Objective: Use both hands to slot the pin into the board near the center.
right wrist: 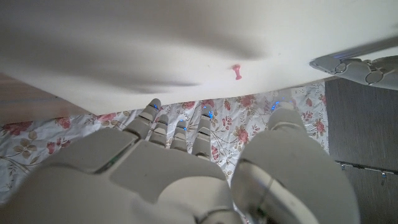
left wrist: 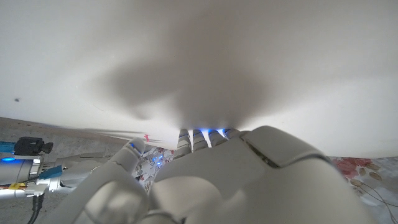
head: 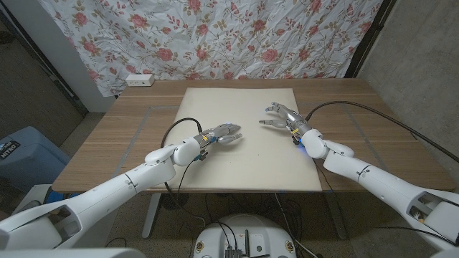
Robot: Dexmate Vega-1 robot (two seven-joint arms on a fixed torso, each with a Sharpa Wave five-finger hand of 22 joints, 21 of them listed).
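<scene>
1. One cream board (head: pixel 215 154) lies flat on the wooden tabletop (head: pixel 115 136); a blue bin stands on the floor left of the table.
2. One pink pin (right wrist: pixel 236 71) stands on the board's surface, seen in the right wrist view, apart from both hands; the head view is too coarse to place it.
3. The left hand (head: pixel 226 133) reaches over the board near its middle, fingers extended and open, holding nothing.
4. The right hand (head: pixel 278 117) hovers over the board's right part, fingers spread and curved, holding nothing.
5. A white power strip (head: pixel 138 80) sits at the tabletop's far edge before a flowered curtain (head: pixel 215 36).
</scene>
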